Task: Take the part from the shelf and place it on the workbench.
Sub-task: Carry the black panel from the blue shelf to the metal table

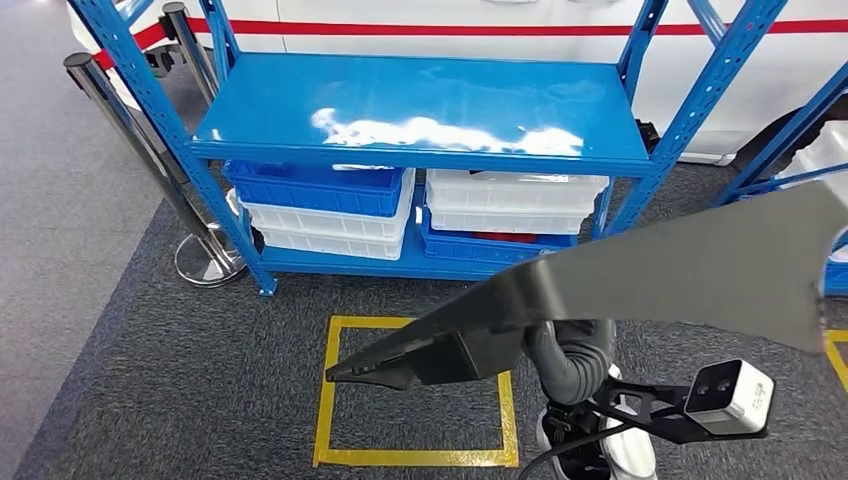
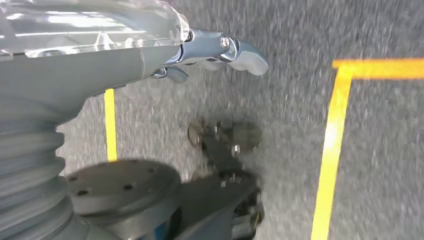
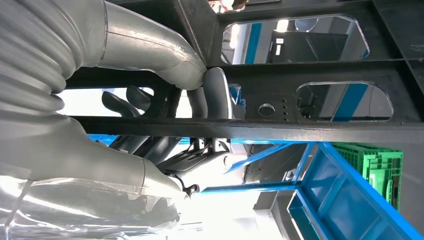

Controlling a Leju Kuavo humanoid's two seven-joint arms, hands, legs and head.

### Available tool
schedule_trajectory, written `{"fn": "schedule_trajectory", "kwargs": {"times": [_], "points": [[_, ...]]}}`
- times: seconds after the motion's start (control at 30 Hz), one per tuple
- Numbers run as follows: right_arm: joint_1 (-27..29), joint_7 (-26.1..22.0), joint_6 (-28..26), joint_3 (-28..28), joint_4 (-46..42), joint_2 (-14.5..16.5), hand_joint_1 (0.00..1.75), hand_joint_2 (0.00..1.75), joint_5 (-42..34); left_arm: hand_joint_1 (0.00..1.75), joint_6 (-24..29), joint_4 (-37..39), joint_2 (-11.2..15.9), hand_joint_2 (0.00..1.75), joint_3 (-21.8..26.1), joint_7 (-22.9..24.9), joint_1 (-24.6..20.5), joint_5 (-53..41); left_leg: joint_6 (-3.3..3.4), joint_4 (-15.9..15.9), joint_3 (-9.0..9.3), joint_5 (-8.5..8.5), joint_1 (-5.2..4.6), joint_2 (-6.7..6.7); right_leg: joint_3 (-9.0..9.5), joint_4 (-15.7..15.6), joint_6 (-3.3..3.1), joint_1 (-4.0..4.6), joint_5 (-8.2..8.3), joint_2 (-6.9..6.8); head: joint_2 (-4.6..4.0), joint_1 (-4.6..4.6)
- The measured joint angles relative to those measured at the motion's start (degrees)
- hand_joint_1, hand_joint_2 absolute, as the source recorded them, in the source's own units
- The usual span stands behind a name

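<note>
Grey carpet (image 1: 150,330) lies under the robot, with a yellow tape square (image 1: 415,455) marked on it just in front of a blue shelf (image 1: 420,105). In the head view the right arm comes up from below, its ribbed grey wrist (image 1: 572,365) bent upward beneath a long, flat dark part (image 1: 700,265) that slants across the right half of the picture, its narrow end (image 1: 380,368) pointing down over the tape square. The right wrist view shows the right hand (image 3: 200,107) wrapped around a black bar of that part (image 3: 310,130): the thick grey thumb lies over one side of the bar and the darker fingers (image 3: 217,95) curl around the other, so the hand is grasping the part. The part there shows as a black frame with rounded cut-outs and a small round hole. It sits in the hand, held in the air in front of the shelf and apart from it. The left hand (image 2: 220,50) hangs over the carpet beside a yellow tape line (image 2: 332,145), with metallic fingers (image 2: 247,55) stretched out and nothing in them. The top deck of the shelf is bare and glossy. On the lower deck stand stacked bins, a blue bin (image 1: 315,185) on white bins (image 1: 330,225) at the left, white bins (image 1: 515,200) over a blue one at the right; something red shows in the blue one at the right. A green crate (image 3: 382,167) shows in the right wrist view. A chrome stanchion (image 1: 205,260) stands left of the shelf.
</note>
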Motion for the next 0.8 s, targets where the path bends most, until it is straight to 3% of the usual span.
{"fn": "schedule_trajectory", "kwargs": {"times": [0.07, 0.1, 0.13, 0.2, 0.27, 0.33, 0.4, 0.47, 0.53, 0.6, 0.63, 0.7, 0.77, 0.8], "points": [[0.2, 0.0, 0.0, 0.0, 0.0, 0.0, 1.75, 1.75, 0.0, 0.0, 0.0, 0.0, 0.0, 1.75, 0.0, 0.0, 0.0, 0.0, 0.19, 0.1, -0.22, 0.01, -0.14, 0.92, -3.66, 7.4, 0.29, -0.08, -3.23, -0.31, 0.0, 0.07], [0.3, 0.0, 0.0, -0.1, 0.0, 0.0, 1.75, 1.75, 0.0, 0.0, 0.0, 0.0, 0.0, 1.75, 0.0, 0.0, 0.1, 0.0, 0.18, 0.2, -0.31, -0.02, -0.18, 1.43, -4.63, 9.4, 0.41, -0.11, -3.53, -0.38, 0.0, 0.07], [0.4, 0.0, 0.0, -0.1, 0.0, -0.1, 1.75, 1.75, 0.0, 0.0, 0.0, 0.0, 0.0, 1.75, 0.0, 0.0, 0.1, -0.1, 0.15, 0.3, -0.37, -0.09, -0.19, 1.92, -4.45, 9.1, 0.48, -0.13, -2.71, -0.58, 0.0, 0.07], [0.4, 0.0, 0.0, -0.2, 0.0, -0.1, 1.75, 1.75, 0.0, 0.0, 0.0, 0.0, -0.1, 1.75, 0.0, 0.0, 0.0, -0.1, -0.07, 0.7, -0.36, -0.38, -0.2, 2.85, -1.01, 2.7, 0.42, -0.17, 0.94, -1.92, 0.0, 0.08], [0.4, 0.0, 0.0, -0.2, 0.0, -0.1, 1.75, 1.75, 0.0, 0.0, 0.0, 0.0, -0.1, 1.75, 0.0, 0.0, 0.0, -0.1, -0.62, 1.3, -0.41, -0.86, -0.51, 3.63, 2.3, -3.9, -0.18, 0.11, 3.11, -3.9, 0.0, 0.05], [0.3, 0.0, 0.0, -0.2, 0.0, -0.1, 1.75, 1.75, 0.1, 0.0, 0.0, 0.0, -0.2, 1.75, 0.0, 0.0, 0.0, -0.2, -1.22, 1.7, -0.43, -1.19, -0.83, 4.5, 2.83, -5.6, -1.03, 0.42, 3.21, -4.1, 0.0, 0.01], [0.4, 0.0, 0.0, -0.2, 0.0, 0.0, 1.75, 1.75, 0.1, 0.0, -0.1, 0.0, -0.2, 1.75, 0.0, -0.1, -0.1, -0.2, -1.78, 1.8, -0.33, -1.43, -0.77, 5.15, 2.61, -5.7, -1.72, 0.32, 3.49, -2.85, 0.0, 0.01], [0.3, 0.0, 0.0, -0.2, 0.0, 0.0, 1.75, 1.75, 0.1, 0.0, -0.1, 0.0, -0.2, 1.75, 0.0, -0.1, -0.3, -0.3, -2.48, 4.1, -1.1, -3.25, -0.48, 3.16, 2.55, -5.9, -2.29, 0.02, 3.82, -1.77, 0.0, 0.0], [0.3, 0.0, 0.0, -0.2, 0.0, 0.0, 1.75, 1.75, 0.2, 0.0, -0.2, 0.0, -0.2, 1.75, 0.0, -0.2, -0.2, -0.3, -3.0, 10.1, -3.67, -6.78, -0.18, 0.54, 2.42, -6.0, -2.65, -0.1, 4.02, -0.67, 0.0, -0.04], [0.3, 0.0, 0.0, -0.2, 0.0, 0.0, 1.75, 1.75, 0.2, 0.0, -0.2, 0.0, -0.2, 1.75, 0.0, -0.2, 0.0, -0.3, -3.19, 15.7, -6.2, -8.7, -0.05, -0.03, 2.3, -5.9, -2.79, -0.02, 4.09, 0.66, 0.0, -0.04], [0.3, 0.0, 0.0, -0.2, 0.0, 0.0, 1.75, 1.75, 0.2, 0.0, -0.2, 0.0, -0.2, 1.75, 0.0, -0.2, 0.1, -0.3, -3.18, 16.2, -6.44, -8.18, -0.03, -0.11, 2.31, -5.9, -2.8, 0.0, 4.1, 1.4, 0.0, -0.04], [0.3, 0.0, -0.1, -0.2, 0.0, 0.0, 1.75, 1.75, 0.3, 0.0, -0.2, 0.0, -0.1, 1.75, 0.0, -0.2, 0.1, -0.3, -2.88, 11.4, -4.28, -4.53, 0.0, -0.84, 2.42, -5.8, -2.74, 0.0, 4.12, 2.86, 0.0, -0.04], [0.3, 0.0, -0.2, -0.2, 0.0, 0.0, 1.75, 1.75, 0.5, 0.0, -0.2, 0.0, 0.0, 1.75, 0.0, -0.3, 0.1, -0.4, -2.31, 4.8, -1.33, -1.8, 0.13, -3.63, 2.26, -5.7, -2.35, -0.04, 4.24, 4.18, 0.0, -0.01], [0.3, 0.0, -0.2, -0.3, 0.0, 0.0, 1.75, 1.75, 0.6, 0.0, -0.2, 0.0, 0.0, 1.75, 0.0, -0.3, 0.1, -0.4, -2.09, 2.9, -0.52, -1.41, 0.12, -4.73, 1.99, -5.7, -2.0, -0.17, 4.38, 4.76, 0.0, -0.02]]}}
